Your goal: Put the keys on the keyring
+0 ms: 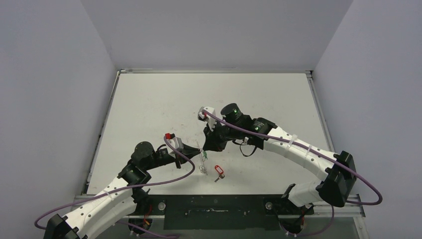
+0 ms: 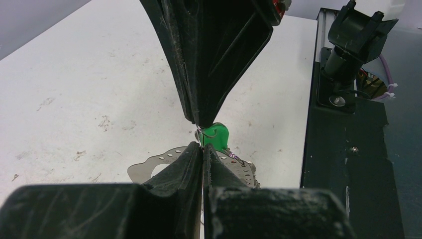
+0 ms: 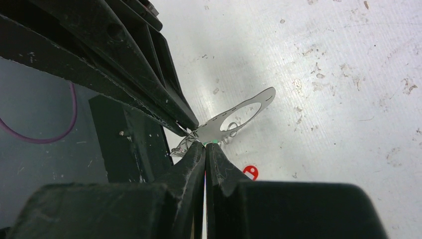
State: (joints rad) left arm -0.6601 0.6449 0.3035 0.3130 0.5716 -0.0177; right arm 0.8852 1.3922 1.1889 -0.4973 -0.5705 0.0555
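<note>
The left gripper (image 2: pixel 202 149) and right gripper (image 3: pixel 205 145) are both pressed fully shut. Their tips meet nose to nose well above the near middle of the white table (image 1: pixel 149 99). A flat silver metal piece (image 3: pixel 263 97) with an oval cutout juts out from where they meet. The green-tagged key (image 2: pixel 217 135) sits right at the tips, mostly hidden. The red-tagged key (image 1: pixel 219 171) lies on the table just to the right and nearer. Thin wire of the keyring (image 3: pixel 180 148) shows at the fingertips. I cannot tell which gripper pinches what.
</note>
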